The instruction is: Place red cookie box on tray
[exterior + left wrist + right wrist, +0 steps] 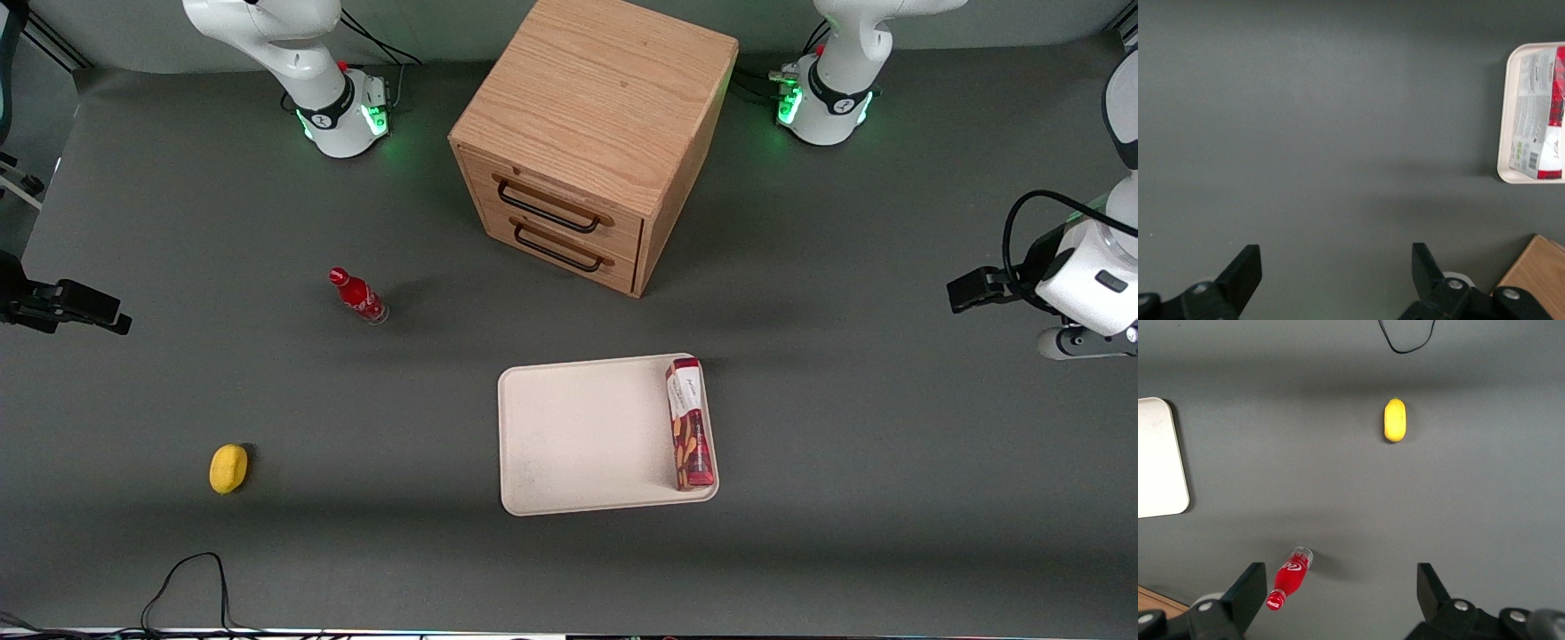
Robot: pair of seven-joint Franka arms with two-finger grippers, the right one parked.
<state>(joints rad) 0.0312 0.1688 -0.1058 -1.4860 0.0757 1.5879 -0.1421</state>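
The red cookie box (690,423) lies flat on the cream-white tray (578,436), along the tray's short edge toward the working arm's end of the table. The left wrist view shows the box (1538,120) inside the tray's rim (1503,113). My gripper (962,293) hovers above bare table toward the working arm's end, well apart from the tray and a little farther from the front camera. In the wrist view the gripper (1336,257) is open, with only grey table between its fingers.
A wooden two-drawer cabinet (591,133) stands farther from the front camera than the tray. A small red bottle (358,297) and a yellow fruit (228,468) lie toward the parked arm's end. A black cable (187,578) loops at the near edge.
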